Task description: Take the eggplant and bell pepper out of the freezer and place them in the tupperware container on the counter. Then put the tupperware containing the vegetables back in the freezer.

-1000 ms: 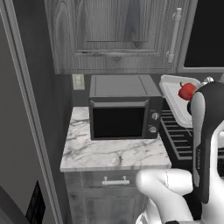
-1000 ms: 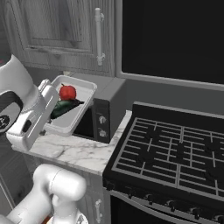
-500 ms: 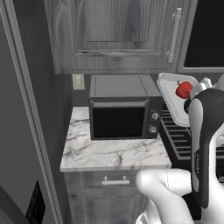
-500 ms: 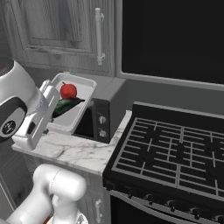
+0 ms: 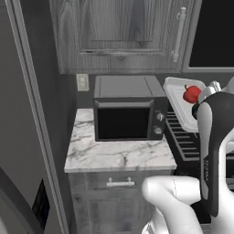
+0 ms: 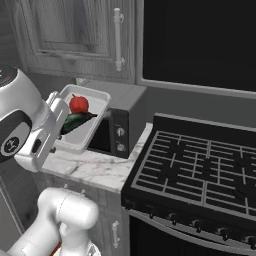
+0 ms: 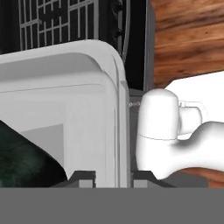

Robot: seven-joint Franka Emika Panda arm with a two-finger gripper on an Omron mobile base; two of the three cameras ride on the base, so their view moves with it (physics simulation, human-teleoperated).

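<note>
End effector (image 7: 113,174) is clamped narrow on the near rim of the one tupperware container (image 6: 95,127), which hangs tilted in the air above the right end of the surface (image 5: 114,155), beside the microwave (image 5: 125,114). One bell pepper (image 6: 78,104) and one eggplant (image 6: 75,121) lie inside, touching. The freezer (image 5: 23,137) stands off to the left, so I judge the carry must swing that way
</note>
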